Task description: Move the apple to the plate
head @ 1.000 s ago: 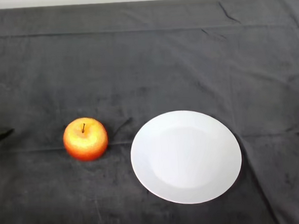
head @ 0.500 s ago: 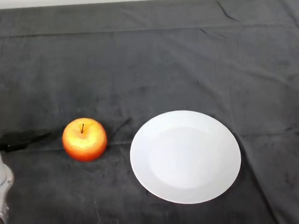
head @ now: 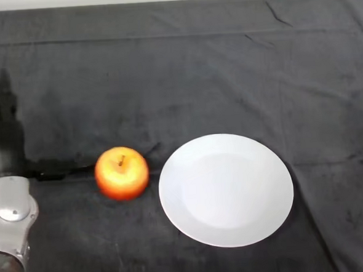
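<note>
A red and yellow apple lies on the dark cloth, just left of a white plate and almost touching its rim. Its stem leans to one side. The plate has nothing on it. My left hand is at the far left, black against the cloth, with its fingers stretched away from me. A thin dark shape reaches from the hand's base towards the apple's left side; I cannot tell whether it touches. The silver-grey forearm comes in at the lower left.
The dark cloth covers the whole table, with folds and creases at the back right. The table's far edge runs along the top of the view.
My left arm has come further in from the lower left and the hand now reaches up the left side. The apple has shifted right towards the plate and tilted.
</note>
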